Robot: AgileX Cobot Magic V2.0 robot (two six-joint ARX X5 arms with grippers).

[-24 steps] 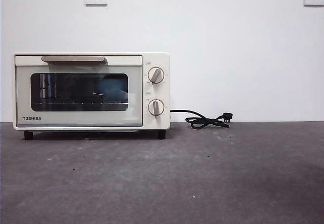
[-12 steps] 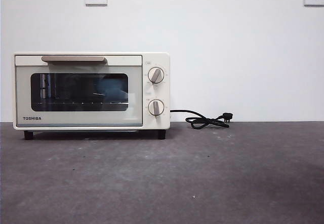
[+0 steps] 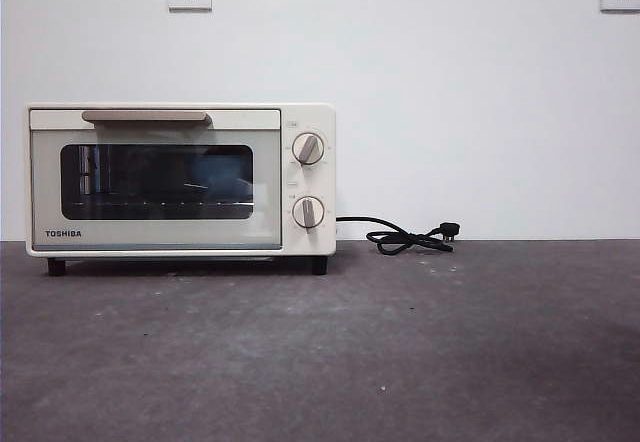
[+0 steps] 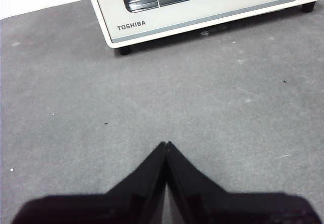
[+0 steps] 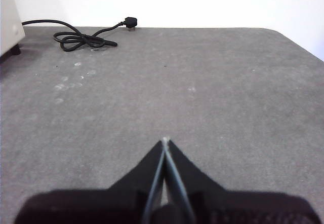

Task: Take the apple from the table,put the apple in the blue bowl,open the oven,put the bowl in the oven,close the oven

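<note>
A: Oven (image 3: 180,180)? Bowl?
B: Oven stood left of centre in the front view, door closed, on the table (image 3: 400,352); blue showed behind its glass.
A: Grippers?
B: Left gripper (image 4: 166,144) pressed together, well short of the oven; right gripper (image 5: 165,141) likewise, over bare table.

The left gripper (image 4: 166,144) and right gripper (image 5: 165,141) hover with jaws pressed together, holding nothing.

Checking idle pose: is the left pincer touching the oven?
Apart. In the left wrist view the left pincer, jaws shut, sits well short of the oven, with a broad stretch of bare table between them.
</note>
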